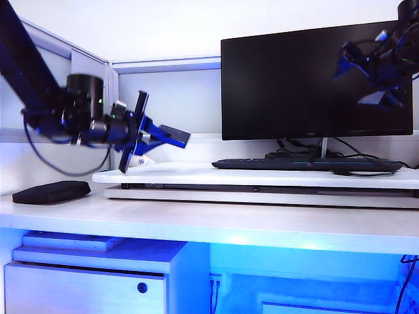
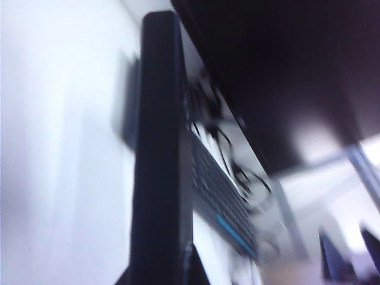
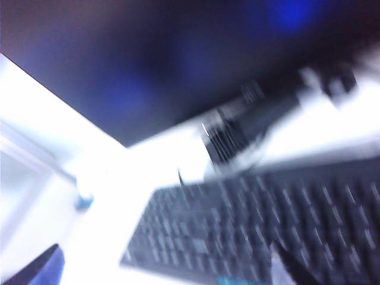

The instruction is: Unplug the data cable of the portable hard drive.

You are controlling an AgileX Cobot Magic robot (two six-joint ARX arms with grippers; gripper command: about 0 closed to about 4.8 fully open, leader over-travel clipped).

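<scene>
Black, stiff, probably slick drive [image 1: 140, 111] is gripped by left pincer [image 1: 171, 135] over table's [image 1: 196, 222] left edge; right pincer [image 1: 366, 78], high over the right edge, is spread wide.

The exterior camera sits low in front of the counter [image 1: 196, 222], near its edge height, facing the monitor [image 1: 314, 78] and keyboard [image 1: 304, 165] level on. The left wrist camera looks along the hard drive [image 2: 159, 154], close up, toward the same keyboard [image 2: 222, 196] and monitor [image 2: 285, 71]. The right wrist camera looks down from above at the keyboard [image 3: 255, 231] and monitor [image 3: 148, 59], blurred.
</scene>
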